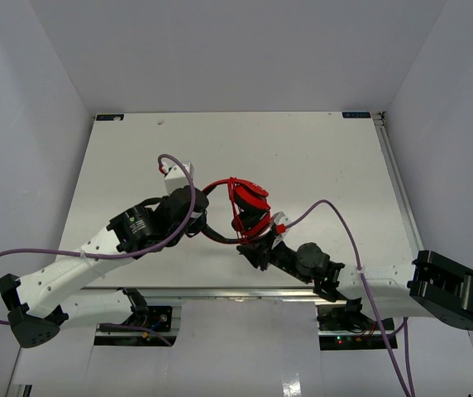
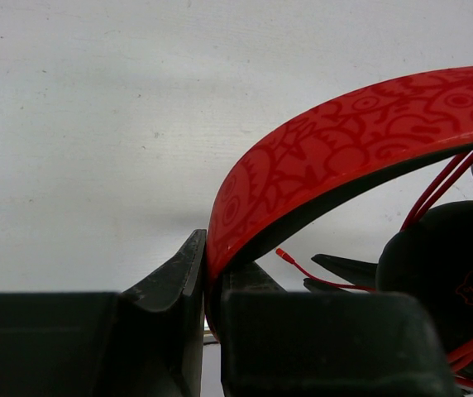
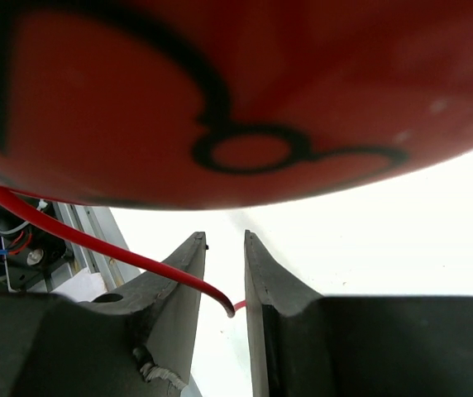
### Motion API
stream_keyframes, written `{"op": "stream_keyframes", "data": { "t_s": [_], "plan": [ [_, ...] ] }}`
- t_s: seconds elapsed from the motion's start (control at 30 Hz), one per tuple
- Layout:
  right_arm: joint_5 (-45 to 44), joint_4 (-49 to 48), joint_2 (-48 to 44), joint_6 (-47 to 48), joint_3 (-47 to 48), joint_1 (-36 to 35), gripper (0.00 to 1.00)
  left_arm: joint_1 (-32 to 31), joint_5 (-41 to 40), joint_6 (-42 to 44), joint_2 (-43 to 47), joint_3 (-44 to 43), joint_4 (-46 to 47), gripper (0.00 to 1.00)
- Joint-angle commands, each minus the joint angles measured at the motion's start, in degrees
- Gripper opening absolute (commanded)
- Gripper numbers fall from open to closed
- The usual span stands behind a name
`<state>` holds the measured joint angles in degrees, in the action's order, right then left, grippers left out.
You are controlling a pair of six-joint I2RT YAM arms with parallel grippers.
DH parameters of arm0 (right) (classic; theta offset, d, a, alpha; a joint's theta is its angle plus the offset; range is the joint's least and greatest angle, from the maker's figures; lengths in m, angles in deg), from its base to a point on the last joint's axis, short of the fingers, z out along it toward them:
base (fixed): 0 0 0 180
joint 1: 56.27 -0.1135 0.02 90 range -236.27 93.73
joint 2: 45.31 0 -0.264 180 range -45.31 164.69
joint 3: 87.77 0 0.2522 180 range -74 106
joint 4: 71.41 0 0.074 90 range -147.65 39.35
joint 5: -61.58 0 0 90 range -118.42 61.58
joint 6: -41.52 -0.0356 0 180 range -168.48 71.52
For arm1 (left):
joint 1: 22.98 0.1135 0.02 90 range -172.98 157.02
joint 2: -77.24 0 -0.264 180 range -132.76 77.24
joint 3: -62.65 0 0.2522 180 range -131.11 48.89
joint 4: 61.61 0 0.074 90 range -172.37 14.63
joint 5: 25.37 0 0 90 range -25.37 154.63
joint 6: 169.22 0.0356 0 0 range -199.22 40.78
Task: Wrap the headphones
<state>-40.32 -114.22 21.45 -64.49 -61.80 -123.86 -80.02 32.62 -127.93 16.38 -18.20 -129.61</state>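
Observation:
The red and black headphones (image 1: 250, 201) are held up above the table's middle. In the left wrist view my left gripper (image 2: 213, 258) is shut on the middle of the patterned red headband (image 2: 344, 149), which arcs up to the right. A black earcup pad (image 2: 439, 273) and the thin red cable's tip (image 2: 283, 254) lie beyond. In the top view the left gripper (image 1: 206, 222) sits at the headphones' left. My right gripper (image 1: 246, 246) is just below them. Its jaws (image 3: 225, 241) stand narrowly apart with the red cable (image 3: 137, 258) hooked into the gap, under a red earcup (image 3: 220, 91).
The white table (image 1: 303, 157) is walled by white panels on three sides. A metal rail (image 1: 220, 291) runs along the near edge, with electronics below it (image 3: 13, 248). Thick purple arm cables (image 1: 179, 165) loop over the left arm and right arm.

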Motion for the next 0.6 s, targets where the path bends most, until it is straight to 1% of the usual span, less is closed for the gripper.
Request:
{"op": "stream_keyframes", "data": {
  "t_s": [0.0, 0.17, 0.3, 0.47, 0.57],
  "plan": [
    [-0.9, -1.6, 1.2, 1.6, -1.1, -0.4, 0.33, 0.0, 3.2, -3.1, 2.1, -1.8, 7.2, 0.00],
    [-1.5, -2.0, 1.9, 2.7, -1.2, -0.4, 0.39, 0.0, 4.1, -3.2, 2.2, -1.6, 7.9, 0.00],
    [-2.9, -1.7, 1.9, 3.4, -1.2, -0.4, 0.41, -0.1, 4.1, -3.2, 2.2, -1.2, 8.0, 0.00],
    [-3.2, -0.9, 1.0, 4.2, -0.9, -0.4, 0.42, 0.0, 4.1, -3.2, 2.3, -1.2, 8.1, 0.00],
    [-2.8, -0.7, 0.7, 5.0, -0.8, -0.4, 0.46, 0.0, 4.5, -3.2, 2.2, -1.4, 8.2, 0.00]
  ]
}}
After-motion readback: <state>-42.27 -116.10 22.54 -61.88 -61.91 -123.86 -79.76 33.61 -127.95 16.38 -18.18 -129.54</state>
